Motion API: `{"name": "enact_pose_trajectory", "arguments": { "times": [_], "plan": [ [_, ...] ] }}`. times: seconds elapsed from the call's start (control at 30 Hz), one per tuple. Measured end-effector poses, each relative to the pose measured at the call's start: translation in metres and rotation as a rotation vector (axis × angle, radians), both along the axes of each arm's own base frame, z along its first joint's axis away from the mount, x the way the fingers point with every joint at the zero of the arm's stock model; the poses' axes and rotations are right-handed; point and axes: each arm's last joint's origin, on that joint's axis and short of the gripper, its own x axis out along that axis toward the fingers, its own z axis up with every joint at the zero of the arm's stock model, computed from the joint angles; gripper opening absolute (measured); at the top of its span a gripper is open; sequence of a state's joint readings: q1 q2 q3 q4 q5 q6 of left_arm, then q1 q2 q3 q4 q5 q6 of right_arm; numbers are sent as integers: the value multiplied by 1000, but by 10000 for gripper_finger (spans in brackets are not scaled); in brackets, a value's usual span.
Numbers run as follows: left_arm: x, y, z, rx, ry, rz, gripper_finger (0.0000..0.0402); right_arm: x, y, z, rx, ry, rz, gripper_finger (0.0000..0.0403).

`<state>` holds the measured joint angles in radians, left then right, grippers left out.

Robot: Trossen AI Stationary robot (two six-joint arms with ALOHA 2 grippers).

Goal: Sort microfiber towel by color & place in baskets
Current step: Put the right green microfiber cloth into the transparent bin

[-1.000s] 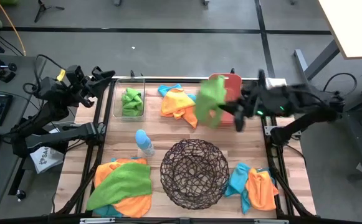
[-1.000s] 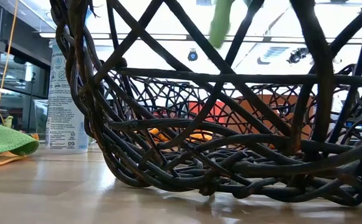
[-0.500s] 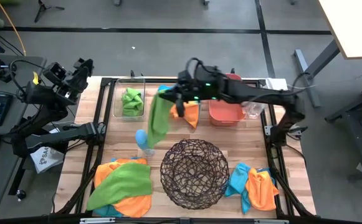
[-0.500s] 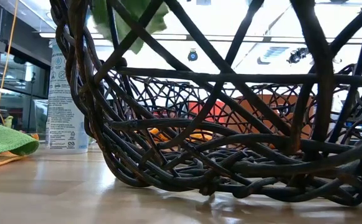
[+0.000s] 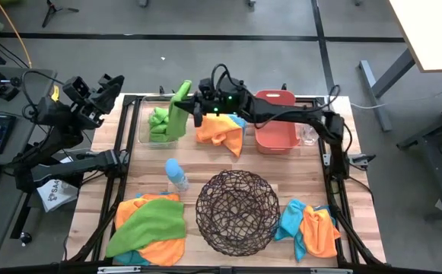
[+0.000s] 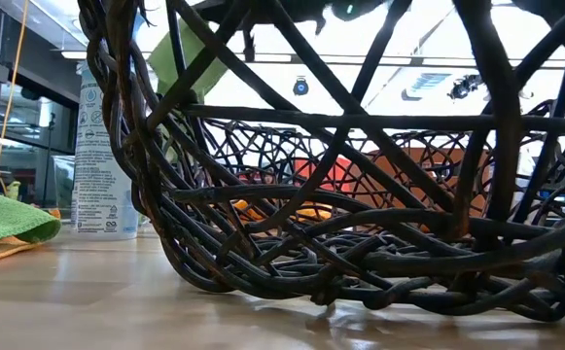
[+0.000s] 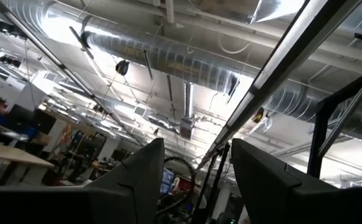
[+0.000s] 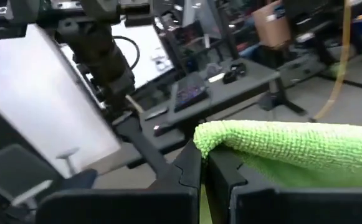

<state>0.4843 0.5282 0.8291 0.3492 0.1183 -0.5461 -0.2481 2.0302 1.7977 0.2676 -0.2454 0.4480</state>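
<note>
High view: we see the right gripper [image 5: 192, 107] clenched on a green towel [image 5: 179, 108] over the clear bin [image 5: 158, 100]; left gripper [image 5: 112, 82], fingers parted, waits far left.

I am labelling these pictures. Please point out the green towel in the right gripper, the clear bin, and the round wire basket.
green towel [image 5: 179, 106], high view, hanging middle.
clear bin [image 5: 142, 122], high view, left rim.
round wire basket [image 5: 205, 221], high view, left rim.
</note>
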Motion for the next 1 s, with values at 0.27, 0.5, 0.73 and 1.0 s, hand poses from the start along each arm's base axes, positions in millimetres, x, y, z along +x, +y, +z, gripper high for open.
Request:
{"name": "enact_pose_trajectory", "arguments": {
  "times": [0.27, 0.5, 0.73, 1.0],
  "plan": [
    [1, 3, -3, -30, 20, 92, 176, 17, -8, -25, -24, -97, 54, 0],
    [3, 5, -7, -39, 72, 127, 176, 22, -11, -25, -100, -332, 33, 0],
    [7, 7, -13, -57, 143, 135, 176, 30, -20, -48, -65, -329, -26, 0],
    [15, 15, -36, -199, 359, 222, 176, 40, -28, -40, 13, -193, 139, 0]
  ]
}}
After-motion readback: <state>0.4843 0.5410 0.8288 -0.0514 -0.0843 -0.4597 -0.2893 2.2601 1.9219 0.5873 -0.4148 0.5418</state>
